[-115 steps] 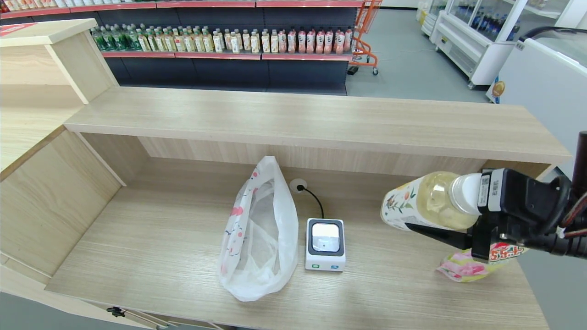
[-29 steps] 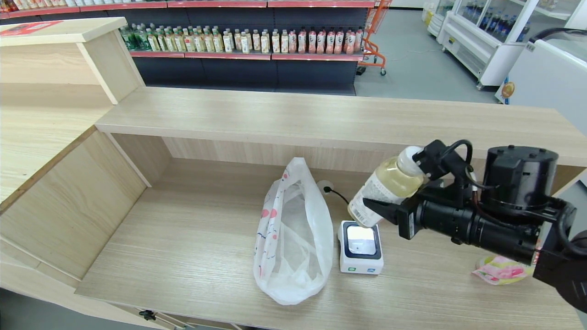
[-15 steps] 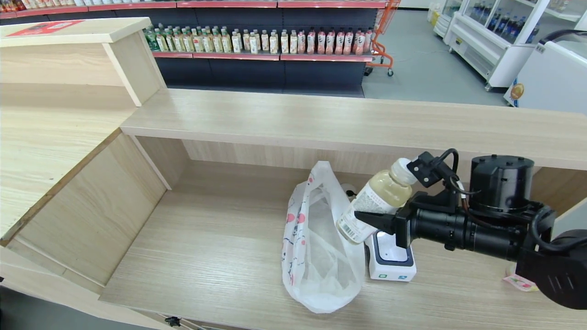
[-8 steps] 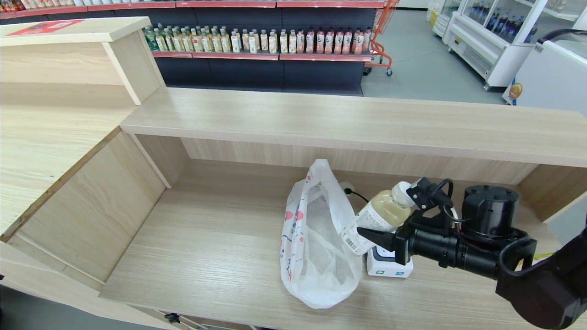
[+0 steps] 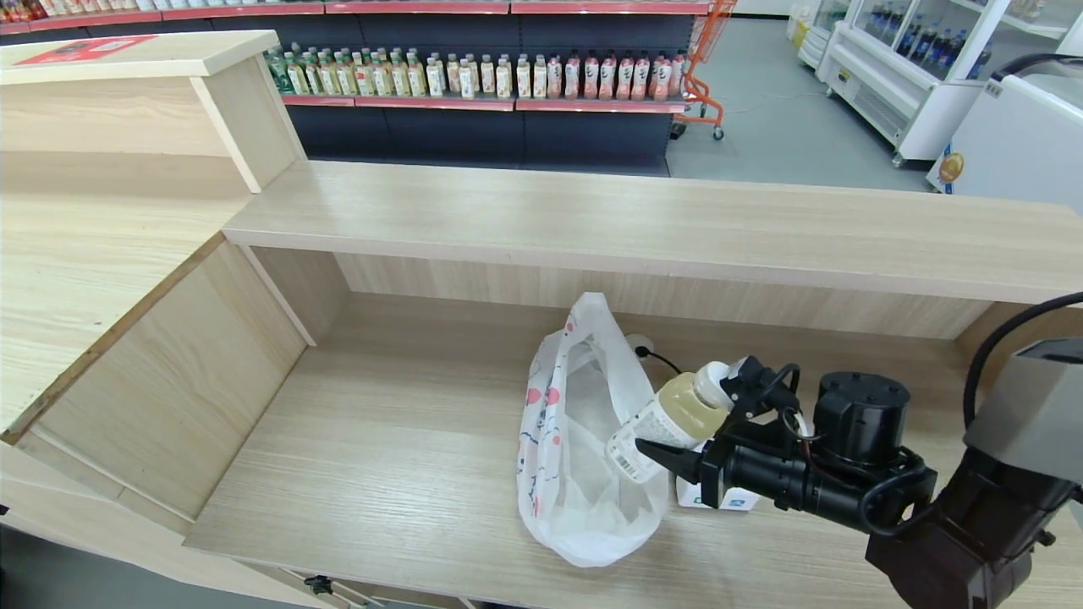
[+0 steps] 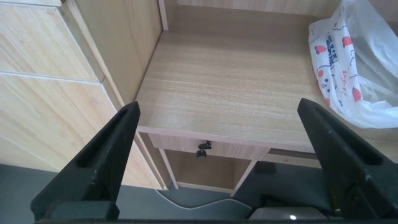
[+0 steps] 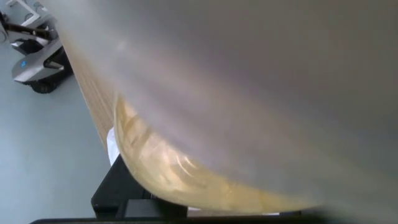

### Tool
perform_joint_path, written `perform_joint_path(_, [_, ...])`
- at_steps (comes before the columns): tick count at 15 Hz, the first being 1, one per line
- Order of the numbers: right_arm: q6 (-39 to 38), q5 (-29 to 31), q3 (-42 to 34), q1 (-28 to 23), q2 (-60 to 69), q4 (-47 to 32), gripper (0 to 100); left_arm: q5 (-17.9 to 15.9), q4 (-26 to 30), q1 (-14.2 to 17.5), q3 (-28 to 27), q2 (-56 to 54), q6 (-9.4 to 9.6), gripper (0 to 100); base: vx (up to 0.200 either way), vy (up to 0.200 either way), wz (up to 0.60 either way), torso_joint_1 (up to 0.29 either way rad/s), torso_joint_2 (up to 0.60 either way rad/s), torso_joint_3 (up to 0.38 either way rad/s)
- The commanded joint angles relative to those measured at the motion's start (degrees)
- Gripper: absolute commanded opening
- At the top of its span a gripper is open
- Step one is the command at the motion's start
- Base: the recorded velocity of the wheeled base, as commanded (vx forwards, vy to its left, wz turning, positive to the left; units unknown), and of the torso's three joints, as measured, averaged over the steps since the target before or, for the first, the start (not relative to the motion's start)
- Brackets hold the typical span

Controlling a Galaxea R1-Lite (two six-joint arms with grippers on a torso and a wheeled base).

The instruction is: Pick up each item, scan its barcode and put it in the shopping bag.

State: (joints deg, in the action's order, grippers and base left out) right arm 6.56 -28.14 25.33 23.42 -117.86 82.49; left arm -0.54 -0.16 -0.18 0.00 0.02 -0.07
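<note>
Our right gripper [image 5: 658, 433] pinches the clear plastic bottle of pale yellow drink [image 5: 677, 408], tilted over the limp white printed plastic shopping bag's [image 5: 541, 440] rim, which its base may snag and collapse.

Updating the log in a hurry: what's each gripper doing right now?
Left gripper: open, empty.
Right gripper: shut on the bottle at the shopping bag opening.

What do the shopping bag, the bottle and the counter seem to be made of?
The shopping bag: thin, crinkled, translucent white plastic film with red print. The bottle: probably clear plastic, since yellowish liquid shows through. The counter: matte light wood grain, perhaps laminate board.
</note>
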Motion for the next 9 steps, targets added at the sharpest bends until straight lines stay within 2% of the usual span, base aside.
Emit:
perform_joint_path(1, [0.12, -0.16, -0.02, 0.05, -4.31, 2.58, 0, 0.01, -0.02, -0.08, 0.00, -0.02, -0.01, 100, 0.000, 0.000, 0.00, 0.000, 0.00, 0.000])
perform_joint_path(6, [0.12, -0.16, -0.11, 0.75, -8.09, 7.51, 0, 0.01, -0.02, 0.01, 0.00, -0.02, -0.01, 100, 0.000, 0.000, 0.00, 0.000, 0.00, 0.000])
perform_joint_path(9, [2.14, -1.75, 1.91, -0.13, -10.55, 7.51, 0, 0.01, -0.02, -0.08, 0.00, -0.02, -0.01, 100, 0.000, 0.000, 0.00, 0.000, 0.00, 0.000])
